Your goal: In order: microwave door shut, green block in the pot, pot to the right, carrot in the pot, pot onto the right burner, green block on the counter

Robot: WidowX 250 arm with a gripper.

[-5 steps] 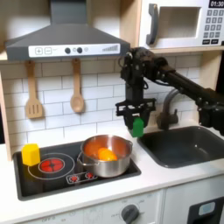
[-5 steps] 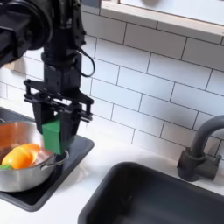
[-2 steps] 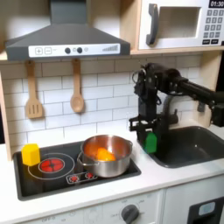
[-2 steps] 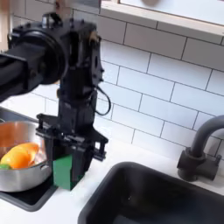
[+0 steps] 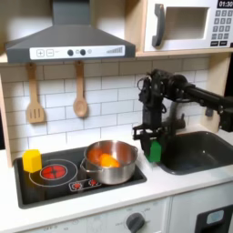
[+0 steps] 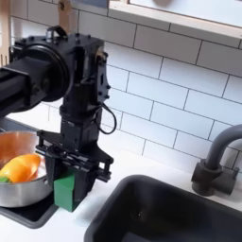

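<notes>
since a second ago, the green block (image 5: pixel 155 150) is carried down by the clenched gripper (image 6: pixel 66 192) at the pot's (image 5: pixel 111 162) three o'clock, almost onto the counter (image 5: pixel 173 187).

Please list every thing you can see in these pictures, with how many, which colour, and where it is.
pot: one, shiny steel, on the right side of the black cooktop in the first exterior view
carrot: one, orange, inside the pot
green block: one, bright green, between the fingers, low over the counter between cooktop and sink
yellow block: one, at the cooktop's left edge
sink: one, dark grey, right of the counter strip
faucet: one, dark grey, behind the sink
microwave door: one, white frame, greyish-beige window, shut, top right
range hood: one, grey, above the cooktop
wooden utensils: two, hanging on the tile wall
arm: one, black, reaching from the right
gripper: one, black, shut on the block
</notes>
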